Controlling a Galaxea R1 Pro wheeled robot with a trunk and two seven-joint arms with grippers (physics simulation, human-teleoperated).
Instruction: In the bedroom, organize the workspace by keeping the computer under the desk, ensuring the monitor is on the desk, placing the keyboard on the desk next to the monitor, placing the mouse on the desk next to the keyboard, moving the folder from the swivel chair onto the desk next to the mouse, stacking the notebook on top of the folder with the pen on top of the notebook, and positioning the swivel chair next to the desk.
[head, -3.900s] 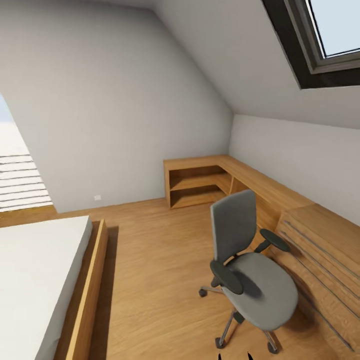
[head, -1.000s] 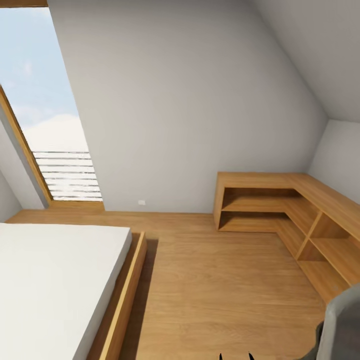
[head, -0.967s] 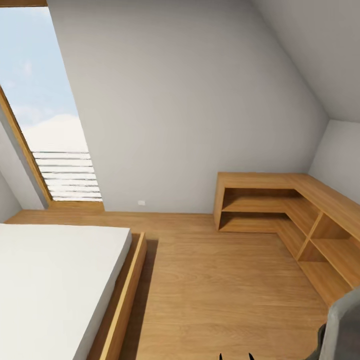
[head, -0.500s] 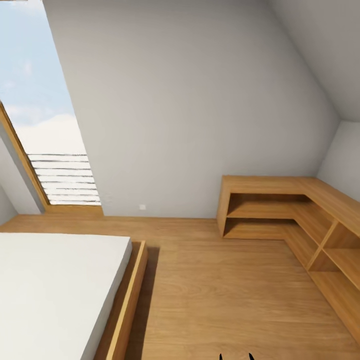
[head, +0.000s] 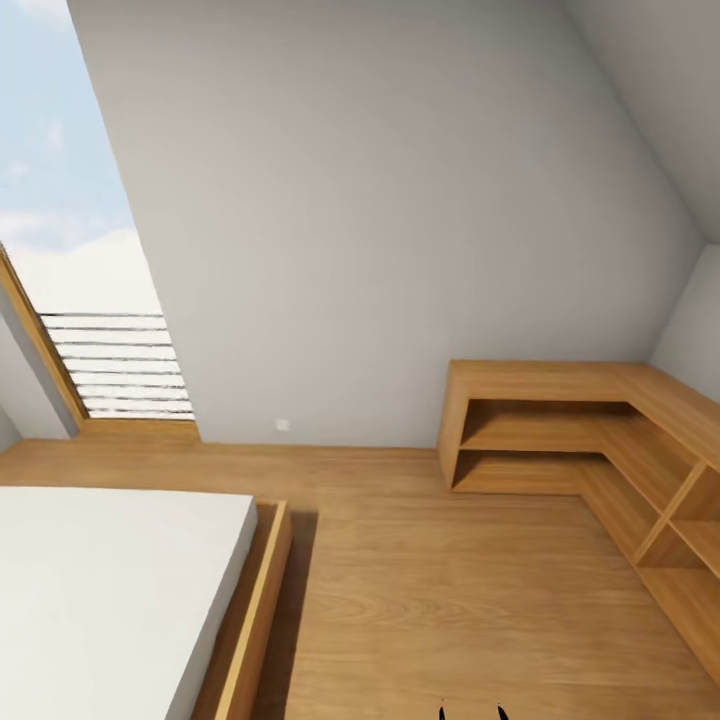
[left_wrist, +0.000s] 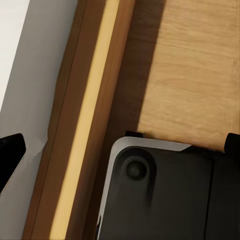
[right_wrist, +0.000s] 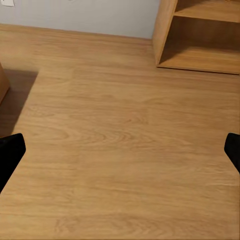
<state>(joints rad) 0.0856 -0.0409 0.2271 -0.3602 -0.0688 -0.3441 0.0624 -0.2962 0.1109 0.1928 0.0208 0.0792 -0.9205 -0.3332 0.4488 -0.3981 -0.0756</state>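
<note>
I am in the bedroom, facing its pale grey wall (head: 400, 220) and light wood floor (head: 450, 600). The desk, the swivel chair and the other task things are out of view. My left gripper (left_wrist: 120, 150) is open, with one black fingertip (left_wrist: 10, 155) at each side of the wrist view. It hangs over my own dark base (left_wrist: 165, 200), beside the bed's wooden frame (left_wrist: 85, 125). Over bare floor (right_wrist: 125, 125) my right gripper (right_wrist: 120, 152) is open too, with nothing between its fingertips (right_wrist: 10, 155).
A low bed (head: 100, 590) with a white mattress and a wood frame (head: 255, 610) fills the left foreground. Light-wood L-shaped shelves (head: 560, 420) run along the right corner. A tall slanted window (head: 80, 300) is at the left. Open floor lies between bed and shelves.
The camera has turned left and moved forward. The grey chair's back slid out at the lower right edge, and the shelves shifted down and to the right. Both grippers look the same.
</note>
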